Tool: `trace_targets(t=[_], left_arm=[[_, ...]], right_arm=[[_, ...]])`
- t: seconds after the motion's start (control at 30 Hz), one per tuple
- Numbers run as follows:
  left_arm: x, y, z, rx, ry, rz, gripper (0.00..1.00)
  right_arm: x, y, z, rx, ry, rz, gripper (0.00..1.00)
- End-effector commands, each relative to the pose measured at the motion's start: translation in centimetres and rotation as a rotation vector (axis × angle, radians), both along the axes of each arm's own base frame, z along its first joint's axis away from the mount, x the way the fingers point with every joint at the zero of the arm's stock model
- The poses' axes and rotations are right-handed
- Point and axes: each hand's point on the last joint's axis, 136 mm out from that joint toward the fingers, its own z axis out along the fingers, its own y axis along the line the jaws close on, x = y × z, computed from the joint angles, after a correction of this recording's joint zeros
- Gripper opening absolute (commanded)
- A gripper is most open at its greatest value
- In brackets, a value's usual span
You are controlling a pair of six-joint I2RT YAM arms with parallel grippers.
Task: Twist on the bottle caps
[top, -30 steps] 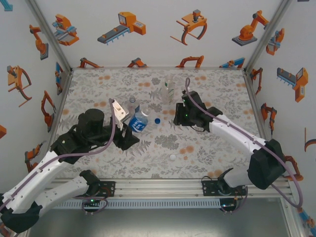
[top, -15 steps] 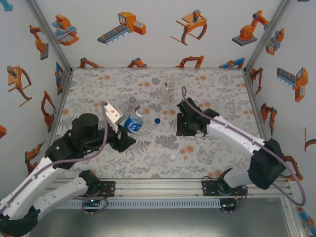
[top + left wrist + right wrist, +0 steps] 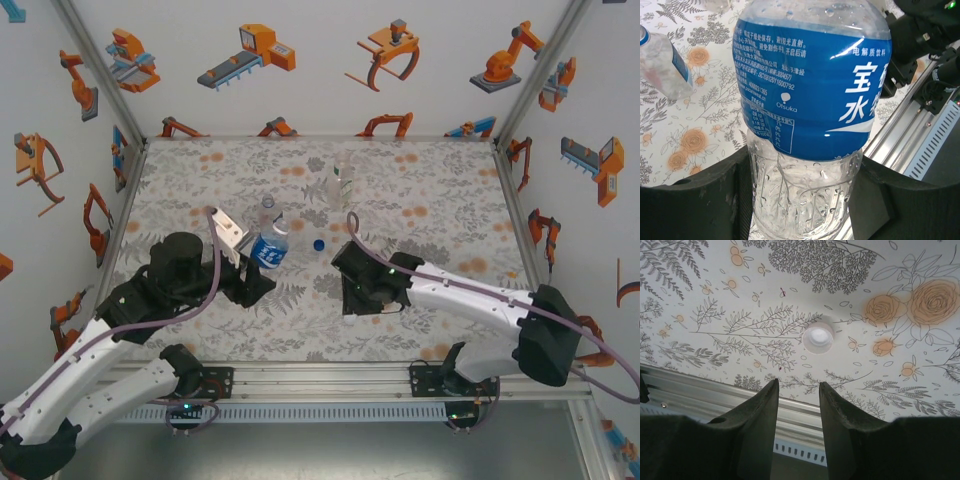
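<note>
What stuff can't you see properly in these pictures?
Left wrist view: the blue-label bottle held by the left gripper has its neck cut off by the top edge.
Top view: the green-label bottle is too small to tell whether it's capped.

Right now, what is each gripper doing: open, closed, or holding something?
Left gripper: closed on the blue-label bottle.
Right gripper: slightly open, holding nothing; a white cap lies just ahead of it.
</note>
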Motion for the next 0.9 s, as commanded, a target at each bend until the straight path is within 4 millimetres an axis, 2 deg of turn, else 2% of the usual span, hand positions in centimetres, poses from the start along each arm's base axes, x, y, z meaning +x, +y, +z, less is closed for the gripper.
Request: trace_targets(t=[0.0,0.4,0.87], left_arm=[[0.4,-0.1,0.6,-0.030,-0.008,0.018,0.00],[0.5,0.3,0.0,-0.024,-0.001,0.039,0.00],[0.2,1.5,-0.5,-0.031,-0.005,0.080,0.00]], right_arm=[[0.3,-0.1,-1.1,-0.018,-0.010,-0.064,0.39],[1.2,-0.2,-3.8,-0.063,-0.036,-0.086,0.41],[0.7,-0.6,-5.0,-0.075,-0.003,-0.107,0.41]])
